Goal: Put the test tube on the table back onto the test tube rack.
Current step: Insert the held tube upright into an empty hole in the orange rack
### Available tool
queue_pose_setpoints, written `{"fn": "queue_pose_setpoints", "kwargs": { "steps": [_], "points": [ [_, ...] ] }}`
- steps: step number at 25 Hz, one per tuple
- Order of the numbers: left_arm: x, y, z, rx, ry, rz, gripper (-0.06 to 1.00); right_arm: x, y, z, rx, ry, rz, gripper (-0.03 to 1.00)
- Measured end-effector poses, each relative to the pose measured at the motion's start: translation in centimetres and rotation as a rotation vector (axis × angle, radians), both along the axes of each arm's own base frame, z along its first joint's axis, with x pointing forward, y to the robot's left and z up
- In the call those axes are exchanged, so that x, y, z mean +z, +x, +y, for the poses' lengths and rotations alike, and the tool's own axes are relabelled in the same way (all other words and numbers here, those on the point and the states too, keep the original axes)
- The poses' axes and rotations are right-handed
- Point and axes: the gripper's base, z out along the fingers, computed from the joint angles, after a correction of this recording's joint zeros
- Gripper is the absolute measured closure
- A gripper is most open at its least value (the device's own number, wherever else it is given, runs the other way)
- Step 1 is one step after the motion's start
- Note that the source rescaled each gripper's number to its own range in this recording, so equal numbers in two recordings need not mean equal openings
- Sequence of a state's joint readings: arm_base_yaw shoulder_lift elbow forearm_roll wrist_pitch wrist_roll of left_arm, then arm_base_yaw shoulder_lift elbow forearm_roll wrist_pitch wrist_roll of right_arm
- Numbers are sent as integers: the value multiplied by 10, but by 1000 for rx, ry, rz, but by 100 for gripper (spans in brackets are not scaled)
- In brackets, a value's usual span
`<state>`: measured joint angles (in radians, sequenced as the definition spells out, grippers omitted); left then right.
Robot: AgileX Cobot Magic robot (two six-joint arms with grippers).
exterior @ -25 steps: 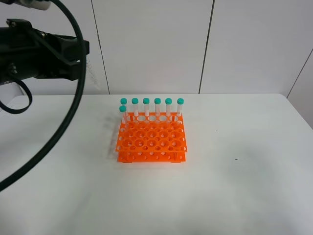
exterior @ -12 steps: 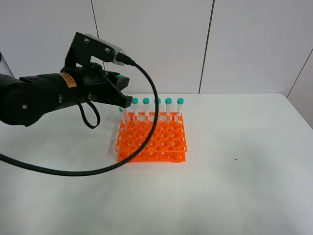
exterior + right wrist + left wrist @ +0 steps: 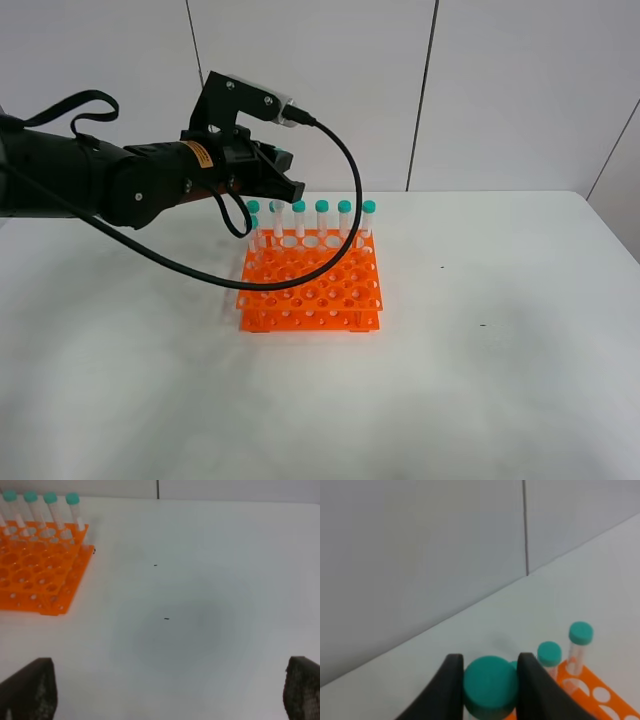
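Nearest us, well apart from the test tube rack [image 3: 310, 290], the right gripper [image 3: 167, 692] hangs over bare table [image 3: 500, 400] with its jaws spread wide and nothing between them. At the rack's back edge a row of racked tubes [image 3: 322, 218] stands upright, with one more just in front at the left end. Above the rack's back-left corner the left gripper [image 3: 490, 659] is closed on the test tube [image 3: 490, 685], whose teal cap is pinched between the two black fingers [image 3: 451, 680]. The body hangs below the cap, and its tip is still above the rack and has not reached a hole. We judge the tube light and stiff, with a smooth, slippery plastic wall; the cap is the surest place to hold, and a loose pinch could let it swing or slip. Behind the rack rises the white panelled wall [image 3: 500, 90]
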<state>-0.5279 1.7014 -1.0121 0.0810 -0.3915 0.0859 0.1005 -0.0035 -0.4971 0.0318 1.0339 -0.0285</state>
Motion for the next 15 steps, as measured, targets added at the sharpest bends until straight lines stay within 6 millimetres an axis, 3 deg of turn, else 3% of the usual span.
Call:
{"fn": "queue_pose_setpoints", "kwargs": {
  "steps": [3,15],
  "points": [
    [-16,8,3,40,-29,62,94,0,0,0,0,0,0,-2],
    [-27,7,12,75,-75,95,94,0,0,0,0,0,0,-2]
  ]
}}
